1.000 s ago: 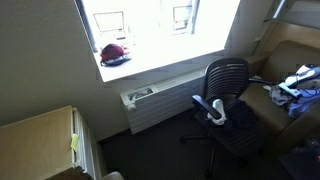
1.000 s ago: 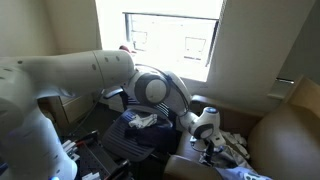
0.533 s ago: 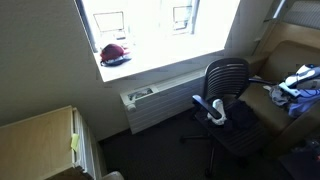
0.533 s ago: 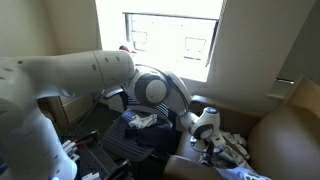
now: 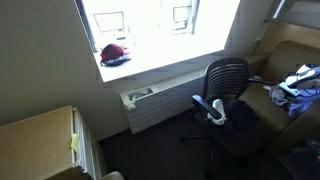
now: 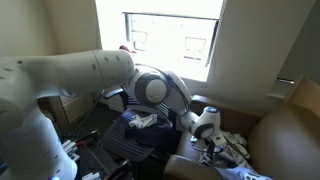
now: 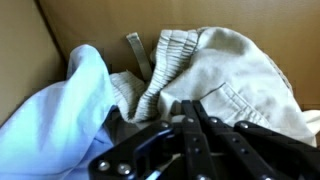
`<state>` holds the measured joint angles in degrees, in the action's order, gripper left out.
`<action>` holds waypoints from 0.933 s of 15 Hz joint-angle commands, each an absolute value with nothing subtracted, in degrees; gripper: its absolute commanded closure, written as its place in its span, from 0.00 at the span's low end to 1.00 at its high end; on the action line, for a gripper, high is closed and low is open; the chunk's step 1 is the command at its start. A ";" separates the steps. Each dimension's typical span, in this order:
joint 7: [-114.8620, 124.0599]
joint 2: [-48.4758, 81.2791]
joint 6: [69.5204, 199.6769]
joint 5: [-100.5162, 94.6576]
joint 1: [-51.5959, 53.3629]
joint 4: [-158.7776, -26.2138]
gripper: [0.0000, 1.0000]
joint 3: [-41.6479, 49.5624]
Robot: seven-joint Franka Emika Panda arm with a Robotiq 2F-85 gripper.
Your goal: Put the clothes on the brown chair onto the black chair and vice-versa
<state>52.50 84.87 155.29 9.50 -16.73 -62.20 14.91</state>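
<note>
Dim room, bright window, radiator below. Beige shorts (image 7: 225, 70) + pale blue garment (image 7: 65, 110) heaped on brown chair (image 5: 290, 55); dark clothes (image 5: 243, 115) on black chair (image 5: 228, 78). Gripper (image 7: 190, 118) just over heap, fingers drawn together, nothing clearly pinched. Risk: thin fold slips or both garments snag, drop btwn chairs. Shorts waistband runs steep diag, top to lower-left in wrist view, body spreads right

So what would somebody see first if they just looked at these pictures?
The big white robot arm fills the near side of an exterior view. In the wrist view, a crumpled beige garment and a pale blue cloth lie together right under the camera. A bright window glows behind the black chair.
</note>
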 commanded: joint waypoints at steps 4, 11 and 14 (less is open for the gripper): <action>47.04 75.74 164.26 10.44 -17.89 -64.33 1.00 9.34; 33.55 60.56 161.89 13.46 -28.03 -68.48 1.00 -14.23; 25.25 55.50 162.18 15.70 -35.16 -69.99 1.00 -27.04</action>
